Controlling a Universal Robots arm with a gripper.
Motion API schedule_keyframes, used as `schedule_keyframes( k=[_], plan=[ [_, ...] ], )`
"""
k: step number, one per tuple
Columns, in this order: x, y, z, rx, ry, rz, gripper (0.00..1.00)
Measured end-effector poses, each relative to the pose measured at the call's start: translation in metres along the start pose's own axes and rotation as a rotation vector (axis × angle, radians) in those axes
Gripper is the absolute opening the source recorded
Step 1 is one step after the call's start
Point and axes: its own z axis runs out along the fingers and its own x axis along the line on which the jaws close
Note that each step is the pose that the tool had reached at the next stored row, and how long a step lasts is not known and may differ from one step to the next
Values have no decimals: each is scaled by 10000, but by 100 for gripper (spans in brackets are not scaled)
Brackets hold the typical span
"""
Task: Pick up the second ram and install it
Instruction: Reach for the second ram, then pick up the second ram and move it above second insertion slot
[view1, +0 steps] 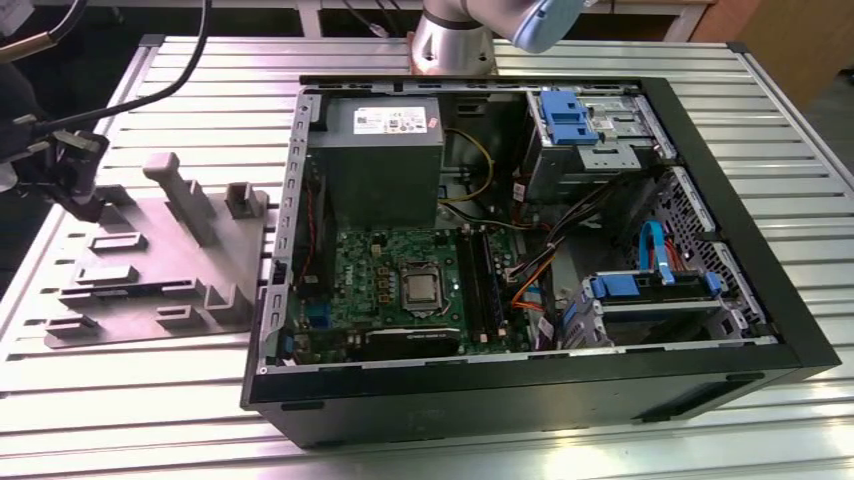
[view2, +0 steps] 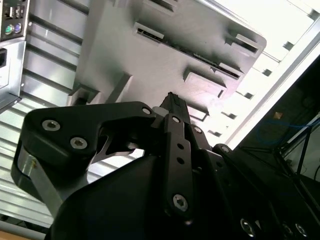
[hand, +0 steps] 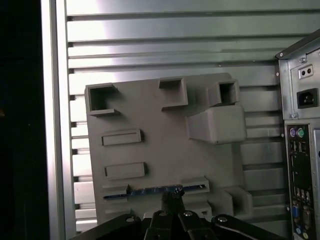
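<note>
Slatted metal table (hand: 175, 35) (ram (hand: 150, 191) in holder (hand: 150, 125))

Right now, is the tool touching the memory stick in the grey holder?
Apart. In the exterior view the tool hangs above the grey holder, with bare holder showing between it and the memory stick.

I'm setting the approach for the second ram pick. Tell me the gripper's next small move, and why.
Probably a short, slow descent toward the second ram. In the first wrist view it sits on edge in a slot of the grey fixture tray, not yet lifted, and the gripper lines up over it near its middle. They are not touching.
</note>
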Motion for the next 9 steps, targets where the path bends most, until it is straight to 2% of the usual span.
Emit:
schedule_keyframes(
  k=[3, 9],
  plan=[
    [25, -11, 42, -1, -1, -1, 10],
    [30, -11, 50, 0, 0, 0, 10]
  ],
)
